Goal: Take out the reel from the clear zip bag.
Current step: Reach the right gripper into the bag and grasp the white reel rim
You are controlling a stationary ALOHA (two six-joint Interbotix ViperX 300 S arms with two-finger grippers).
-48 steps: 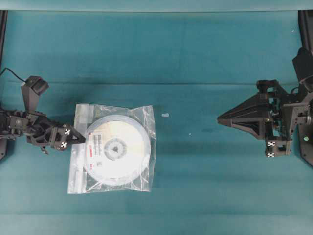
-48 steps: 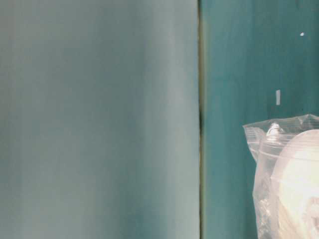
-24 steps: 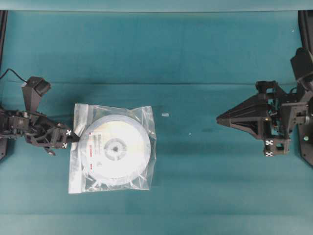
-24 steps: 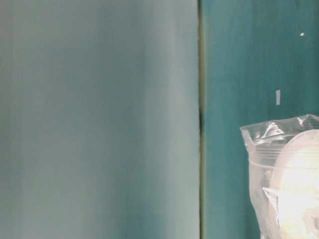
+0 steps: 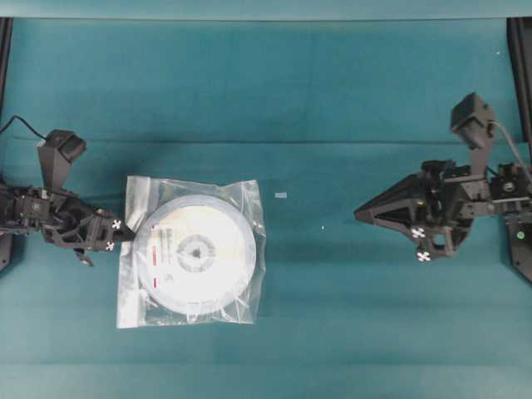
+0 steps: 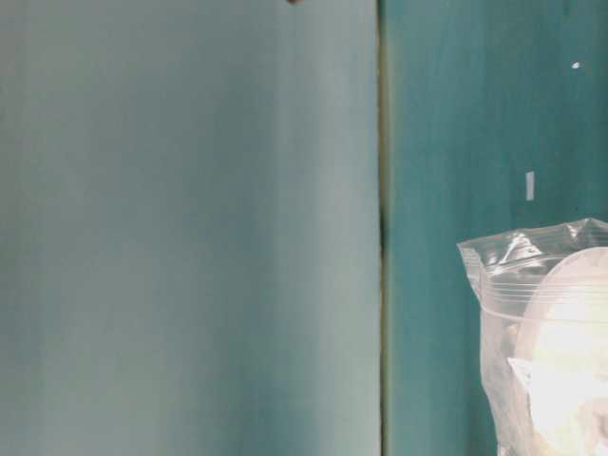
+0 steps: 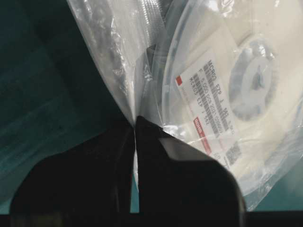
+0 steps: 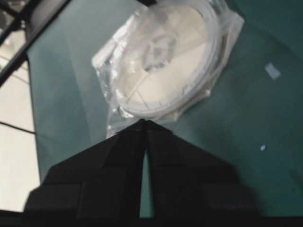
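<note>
The clear zip bag [image 5: 133,278] lies flat on the teal table at the left, with the white reel [image 5: 195,253] inside it, label and grey hub facing up. My left gripper [image 5: 126,233] is shut on the bag's left edge; in the left wrist view the fingertips [image 7: 142,124] pinch a fold of the bag [image 7: 113,56] beside the reel [image 7: 246,85]. My right gripper [image 5: 357,214] hovers far to the right, pointing at the bag, its tips together and holding nothing. From the right wrist the bag [image 8: 110,124] and reel [image 8: 165,61] lie beyond the gripper [image 8: 144,122]. At table level a corner of the bag [image 6: 499,275] shows.
A small white scrap [image 5: 281,195] and a white speck [image 5: 324,227] lie on the cloth between the bag and the right arm. Dark frame posts stand at both side edges. A blurred pale panel [image 6: 190,228] fills the left half of the table-level view.
The left gripper closed on the bag's left edge. The right arm shifted a little left and turned, its camera mount now lower.
</note>
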